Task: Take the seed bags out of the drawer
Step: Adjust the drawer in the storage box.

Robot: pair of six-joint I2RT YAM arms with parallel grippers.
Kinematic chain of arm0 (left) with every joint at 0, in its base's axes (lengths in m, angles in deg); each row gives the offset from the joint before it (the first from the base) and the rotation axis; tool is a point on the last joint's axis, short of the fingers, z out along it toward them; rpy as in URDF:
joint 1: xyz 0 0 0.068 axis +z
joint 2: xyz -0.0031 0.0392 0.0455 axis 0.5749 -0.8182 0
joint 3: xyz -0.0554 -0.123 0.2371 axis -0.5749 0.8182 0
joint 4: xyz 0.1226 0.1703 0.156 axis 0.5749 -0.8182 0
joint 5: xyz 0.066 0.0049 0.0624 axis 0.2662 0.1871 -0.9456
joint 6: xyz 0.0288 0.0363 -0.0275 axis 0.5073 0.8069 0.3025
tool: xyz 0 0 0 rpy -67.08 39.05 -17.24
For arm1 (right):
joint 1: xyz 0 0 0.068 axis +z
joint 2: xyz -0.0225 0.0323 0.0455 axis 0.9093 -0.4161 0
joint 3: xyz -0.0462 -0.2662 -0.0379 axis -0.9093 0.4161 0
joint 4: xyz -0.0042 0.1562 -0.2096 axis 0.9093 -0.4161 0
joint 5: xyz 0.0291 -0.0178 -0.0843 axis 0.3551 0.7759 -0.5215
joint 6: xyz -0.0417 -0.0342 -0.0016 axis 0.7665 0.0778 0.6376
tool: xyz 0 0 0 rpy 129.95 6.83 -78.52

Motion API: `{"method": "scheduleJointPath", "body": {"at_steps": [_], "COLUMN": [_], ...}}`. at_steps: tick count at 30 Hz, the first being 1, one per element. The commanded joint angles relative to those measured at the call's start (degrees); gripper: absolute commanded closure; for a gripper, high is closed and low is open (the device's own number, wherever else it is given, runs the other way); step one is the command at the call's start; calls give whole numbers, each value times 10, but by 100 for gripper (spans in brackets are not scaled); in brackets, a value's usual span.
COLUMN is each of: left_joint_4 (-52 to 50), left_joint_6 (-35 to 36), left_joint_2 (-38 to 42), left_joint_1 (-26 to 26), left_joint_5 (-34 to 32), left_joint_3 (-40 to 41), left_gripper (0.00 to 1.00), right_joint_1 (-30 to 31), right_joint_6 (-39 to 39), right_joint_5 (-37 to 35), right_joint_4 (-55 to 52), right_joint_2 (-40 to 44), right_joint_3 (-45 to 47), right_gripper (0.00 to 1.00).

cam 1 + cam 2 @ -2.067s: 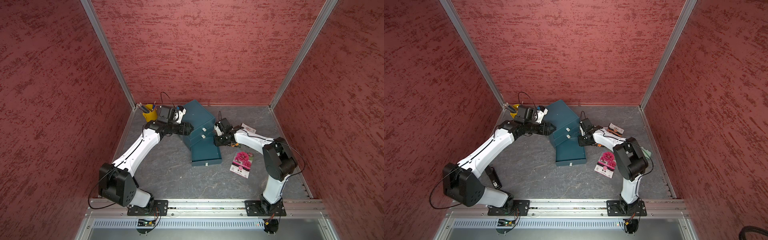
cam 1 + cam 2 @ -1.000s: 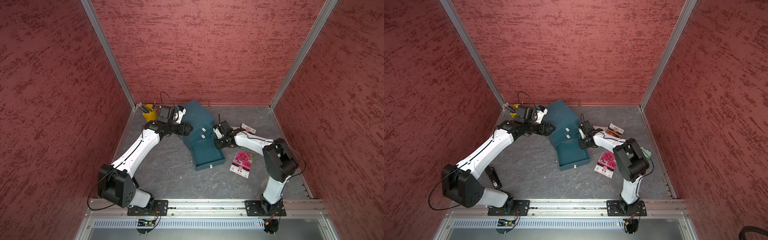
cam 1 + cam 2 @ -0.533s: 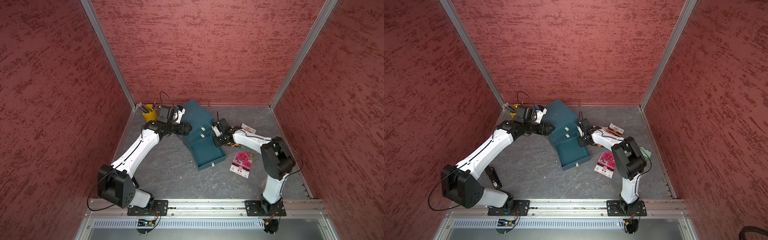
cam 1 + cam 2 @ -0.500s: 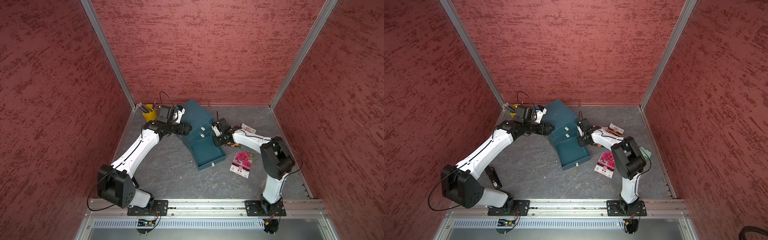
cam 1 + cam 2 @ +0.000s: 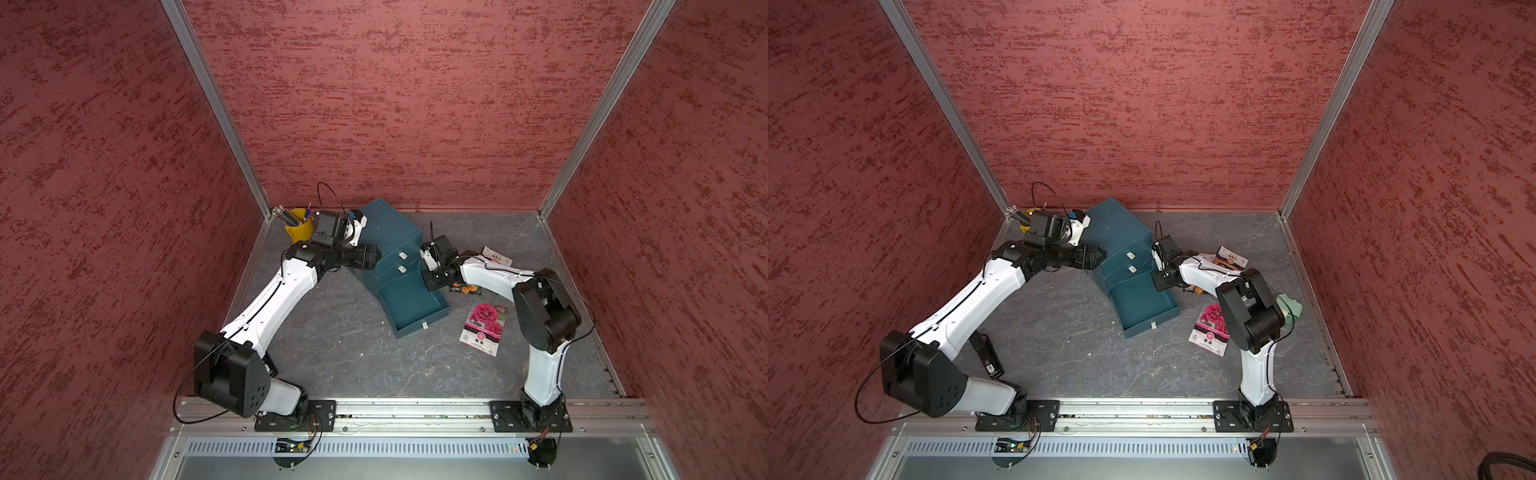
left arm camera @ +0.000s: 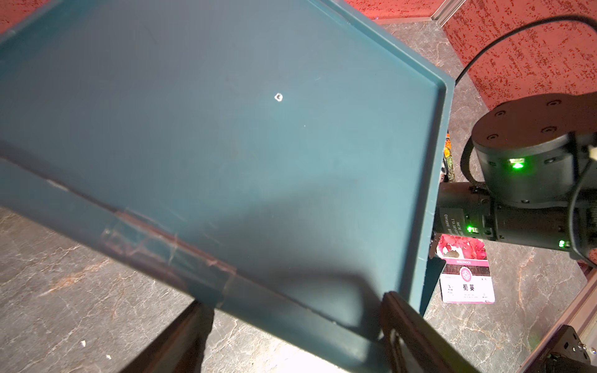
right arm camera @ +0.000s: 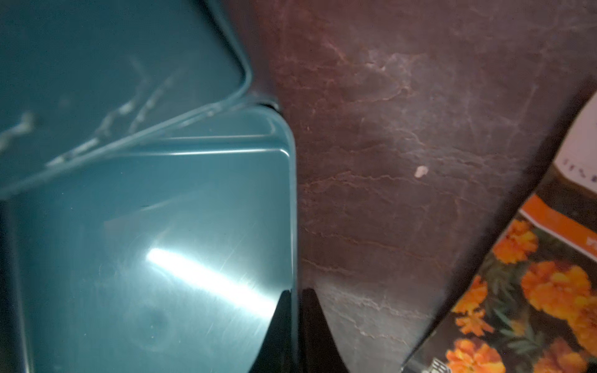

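The bottom drawer (image 5: 415, 303) (image 5: 1142, 305) stands pulled out of the teal cabinet (image 5: 386, 232) at a skew, and its floor shows bare. My right gripper (image 5: 432, 277) (image 7: 295, 292) is shut on the drawer's side wall (image 7: 292, 210), one finger inside and one outside. My left gripper (image 5: 370, 257) (image 6: 290, 303) is at the cabinet's near-left edge. A pink seed bag (image 5: 482, 328) (image 6: 465, 274) lies flat to the right of the drawer. One orange seed bag (image 5: 467, 288) (image 7: 533, 290) lies partly under my right forearm. Another orange seed bag (image 5: 496, 256) lies further back.
A yellow pencil bucket (image 5: 299, 226) stands in the back left corner behind my left wrist. A black bar (image 5: 986, 353) lies on the grey table beside my left arm's base. Something pale green (image 5: 1291, 307) shows behind my right elbow. Red walls close in three sides.
Over the last two seconds the pulled-out drawer has skewed, its front end swinging to the right. My right gripper stays at its side wall. The left arm has moved slightly to the left.
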Motion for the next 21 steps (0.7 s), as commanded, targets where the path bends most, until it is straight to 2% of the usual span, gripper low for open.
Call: {"method": "scheduleJointPath", "body": {"at_steps": [1, 2, 9, 15, 18, 21], "left_joint_4": [-106, -107, -112, -110, -110, -114], "left_joint_6": [44, 45, 45, 42, 40, 43], "left_joint_2": [-19, -19, -19, -24, -28, -31], "left_joint_1": [1, 0, -2, -6, -9, -12], "left_joint_5": [-38, -38, -38, -37, -38, -43], "left_joint_3": [32, 32, 27, 25, 21, 15], "left_gripper": [16, 16, 16, 16, 16, 16], "right_joint_1": [5, 3, -2, -11, -15, -16], "right_joint_6": [10, 9, -7, -27, -42, -63], "right_joint_5": [-1, -7, -37, 13, 49, 81], "right_joint_4": [59, 63, 98, 70, 29, -18], "right_joint_2": [-2, -4, 28, 84, 115, 158], "right_joint_3": [4, 0, 8, 18, 26, 50], "right_gripper": [86, 84, 50, 22, 12, 8]}}
